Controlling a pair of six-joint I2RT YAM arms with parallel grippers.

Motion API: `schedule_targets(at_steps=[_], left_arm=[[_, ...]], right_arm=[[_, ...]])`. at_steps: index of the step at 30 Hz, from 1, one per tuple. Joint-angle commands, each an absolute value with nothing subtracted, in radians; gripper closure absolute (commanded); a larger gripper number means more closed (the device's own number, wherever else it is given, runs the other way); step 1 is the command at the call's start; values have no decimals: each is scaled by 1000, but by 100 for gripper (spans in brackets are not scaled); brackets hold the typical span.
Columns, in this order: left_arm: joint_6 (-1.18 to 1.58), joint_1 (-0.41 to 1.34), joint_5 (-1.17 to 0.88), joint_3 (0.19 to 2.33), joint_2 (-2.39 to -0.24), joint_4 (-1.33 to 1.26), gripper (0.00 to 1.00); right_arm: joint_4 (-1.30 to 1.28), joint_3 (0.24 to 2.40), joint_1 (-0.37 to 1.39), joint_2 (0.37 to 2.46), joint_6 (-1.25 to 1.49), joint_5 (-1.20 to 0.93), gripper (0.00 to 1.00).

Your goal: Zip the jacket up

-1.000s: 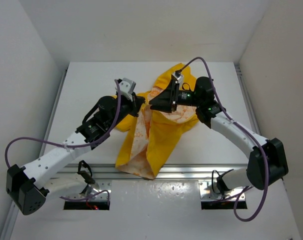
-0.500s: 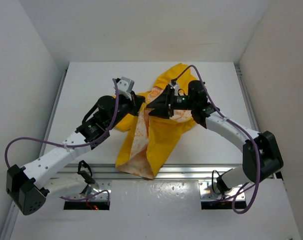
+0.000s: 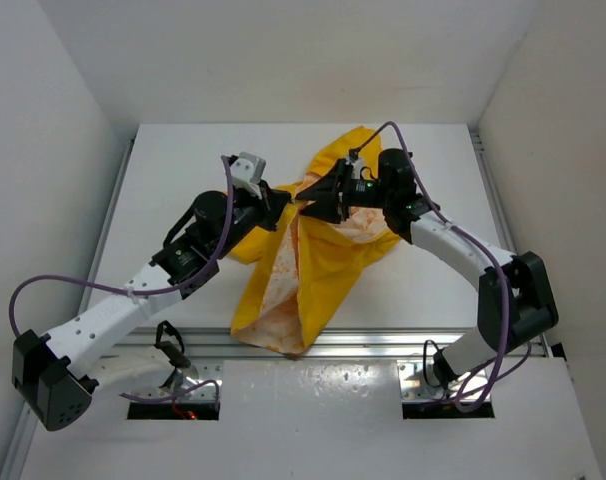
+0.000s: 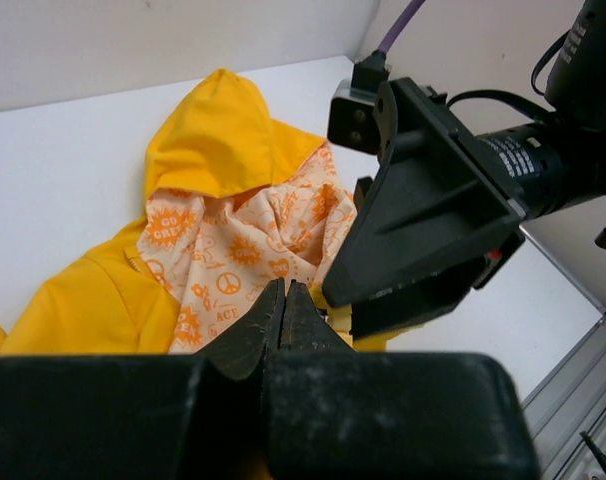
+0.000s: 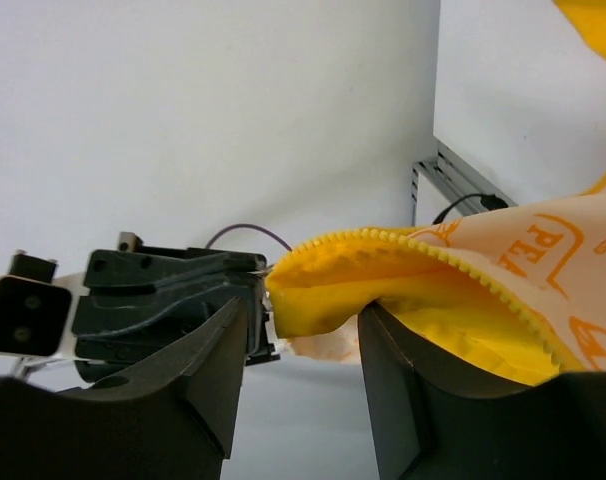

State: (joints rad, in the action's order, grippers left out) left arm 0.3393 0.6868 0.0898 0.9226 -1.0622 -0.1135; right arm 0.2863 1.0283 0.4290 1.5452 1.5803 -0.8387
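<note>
Between both grippers [image 3: 295, 203], the jacket [image 3: 318, 262]

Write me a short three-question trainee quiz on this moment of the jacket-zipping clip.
1. True or false: the jacket is zipped fully closed.
2. In the right wrist view, what runs between the jaws of the right gripper?
A. the jacket's toothed zipper edge
B. a purple cable
C. nothing at all
3. In the left wrist view, how do the jaws of the left gripper stand?

Key
1. False: it lies open, with the orange-printed lining showing.
2. A
3. Shut, pressed together.
</note>
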Motion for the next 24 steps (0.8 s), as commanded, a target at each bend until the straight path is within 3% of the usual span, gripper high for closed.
schedule_targets(at_steps=[1, 8, 15, 24], left_arm=[[367, 676, 78, 933, -1029, -175, 100], [367, 667, 60, 923, -1029, -184, 100], [367, 667, 51, 923, -1039, -184, 100], [385, 676, 2, 914, -1048, -175, 100]], right_arm=[[296, 1094, 403, 1542, 1605, -821, 52], [313, 1097, 400, 1549, 1611, -821, 69], [362, 1104, 410, 1549, 1615, -831, 72], [408, 1103, 420, 1549, 1608, -834, 83]])
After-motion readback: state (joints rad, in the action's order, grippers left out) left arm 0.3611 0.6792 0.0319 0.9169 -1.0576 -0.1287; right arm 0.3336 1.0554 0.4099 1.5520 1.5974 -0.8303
